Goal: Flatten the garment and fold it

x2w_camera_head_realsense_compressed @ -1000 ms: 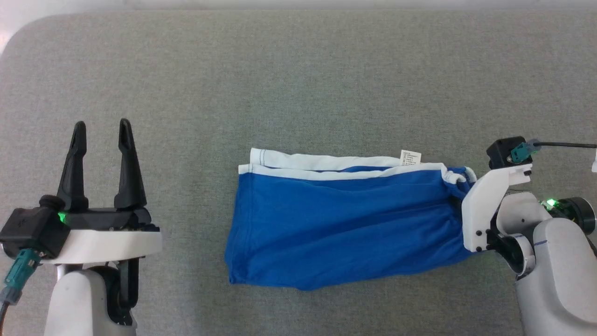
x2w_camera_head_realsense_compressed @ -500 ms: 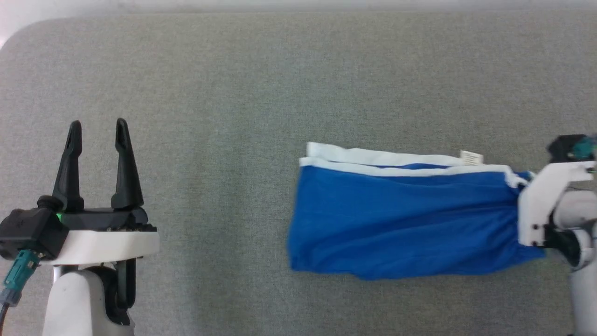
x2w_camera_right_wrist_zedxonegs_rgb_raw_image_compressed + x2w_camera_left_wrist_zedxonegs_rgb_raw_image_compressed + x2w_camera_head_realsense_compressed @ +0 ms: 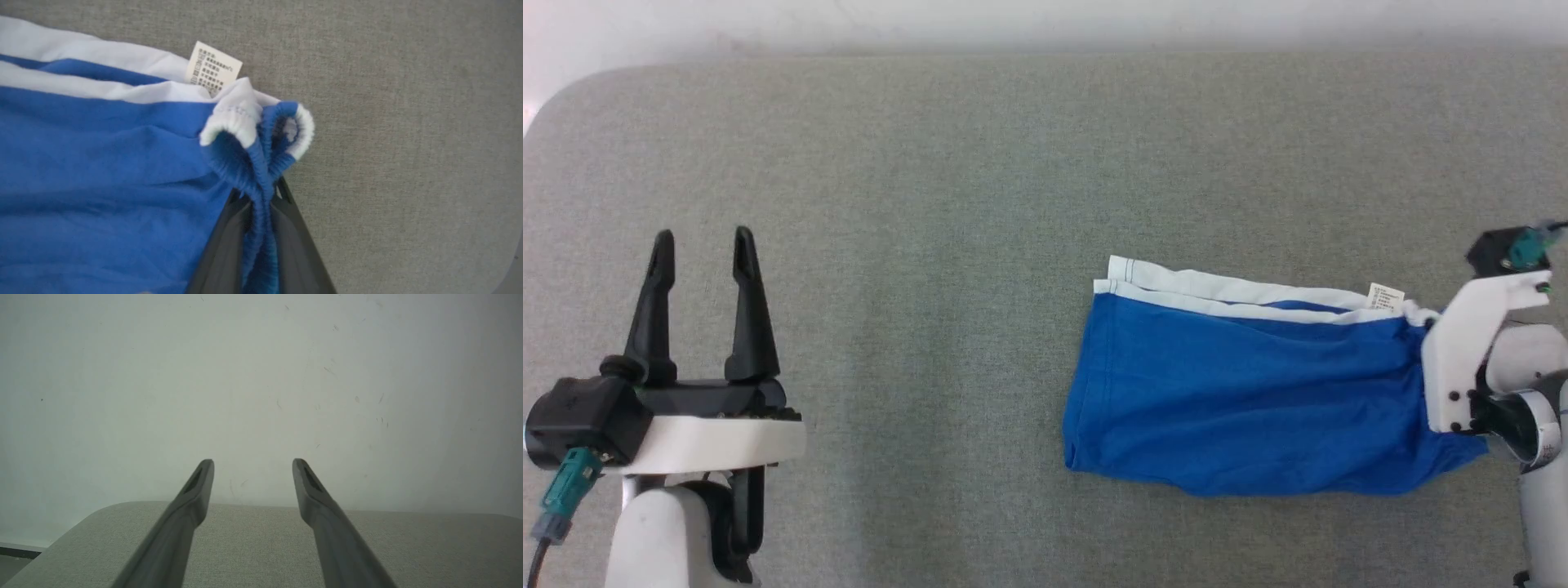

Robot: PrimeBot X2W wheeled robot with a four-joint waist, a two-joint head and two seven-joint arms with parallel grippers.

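Dragged toward three o'clock, shorts (image 3: 1241, 400) trail the right gripper (image 3: 260, 201), clamped on their waistband (image 3: 261, 163), where such a thin pinch may slip.

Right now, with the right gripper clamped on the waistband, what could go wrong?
The right gripper pinches only a bunched fold of the waistband; it may slip out.
The left gripper stands open, apart from the garment, so a pull would likely drag it, not flatten it.
The table edge lies close; it could slide off.
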